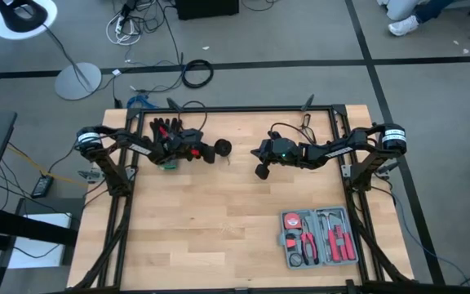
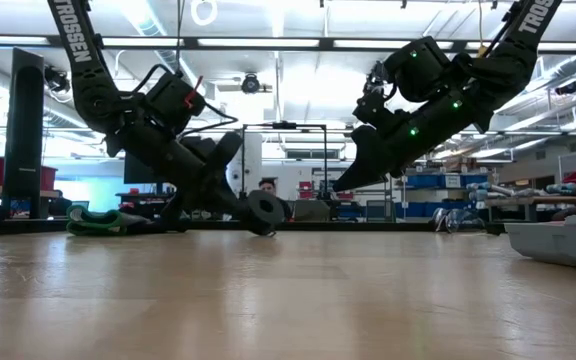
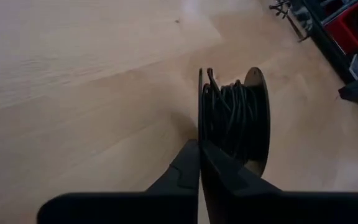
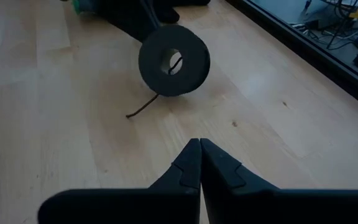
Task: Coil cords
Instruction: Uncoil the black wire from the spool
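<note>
The cords are one thin black wire wound on a small round black spool (image 4: 174, 60), which stands on edge at the table's far middle (image 1: 222, 148). A short loose wire end (image 4: 143, 107) trails from it onto the wood. My left gripper (image 3: 199, 149) reaches in from the table's left and is shut on the spool. My right gripper (image 1: 262, 171) is shut with nothing in it. It hovers above the table to the right of the spool (image 2: 340, 186) and points at the spool's flat face. My left gripper pinches the spool's far disc at its rim (image 3: 199, 127). One finger lies on the disc's outer face, the other on the wound-wire side. The fingers come slanting down from the table's left. The spool stands on edge; whether its lower rim (image 3: 260, 171) touches the wood, I cannot tell.
A black glove (image 1: 170, 131) and a green item (image 1: 170, 164) lie at the far left under my left arm. An open grey tool case (image 1: 321, 237) with red-handled tools sits near the table's right front. Bare wood spans the middle and near left.
</note>
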